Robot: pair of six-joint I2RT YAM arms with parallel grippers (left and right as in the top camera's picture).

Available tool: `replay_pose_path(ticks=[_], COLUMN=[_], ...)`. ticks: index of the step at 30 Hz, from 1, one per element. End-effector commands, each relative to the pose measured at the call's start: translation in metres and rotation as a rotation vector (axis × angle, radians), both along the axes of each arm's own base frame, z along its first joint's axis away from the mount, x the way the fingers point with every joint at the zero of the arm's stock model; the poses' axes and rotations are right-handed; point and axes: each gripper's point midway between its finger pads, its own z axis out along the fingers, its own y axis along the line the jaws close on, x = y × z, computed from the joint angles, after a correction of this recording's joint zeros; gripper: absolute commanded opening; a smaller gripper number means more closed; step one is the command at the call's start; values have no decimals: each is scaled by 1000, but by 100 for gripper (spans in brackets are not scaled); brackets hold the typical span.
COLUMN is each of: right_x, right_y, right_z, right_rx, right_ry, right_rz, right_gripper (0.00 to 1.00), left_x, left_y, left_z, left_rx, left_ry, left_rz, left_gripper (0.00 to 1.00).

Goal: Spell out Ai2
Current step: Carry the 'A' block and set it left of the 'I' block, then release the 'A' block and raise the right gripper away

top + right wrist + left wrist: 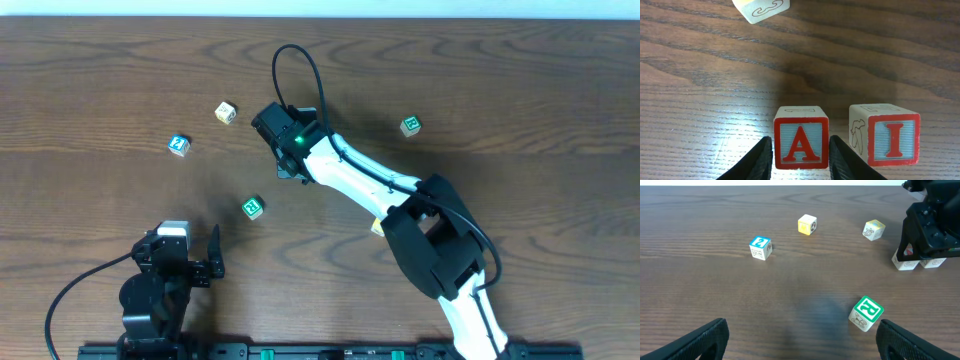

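2 block point(178, 145): far left on bench point(520, 70), well apart from word | left end effector point(802, 327): spread, 2 block ahead, slightly left | right end effector point(801, 141): around A block point(801, 131), I block point(890, 135) just right

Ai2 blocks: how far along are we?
Done: the A block and I block sit side by side on the table, with a small gap between them. In hand: the right gripper brackets the A block; I can't tell whether it is gripping or letting go. Left to do: the blue 2 block lies far off and must go beside the I. The left gripper is open and empty.
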Motion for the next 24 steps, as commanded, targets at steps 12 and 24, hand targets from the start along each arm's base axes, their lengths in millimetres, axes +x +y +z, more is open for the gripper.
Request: replay_pose_path(ticks=[12, 24], right_x=[26, 82], right_y=[-3, 3], right_z=[5, 84], right_rx=[-29, -29], right_ry=[-106, -308], right_rz=[-7, 40], right_gripper=[38, 42], left_x=[0, 0], left_y=[2, 2], left_z=[-8, -8], left_rx=[12, 12], left_ry=[15, 15], left_rz=[6, 6], left_gripper=[95, 95])
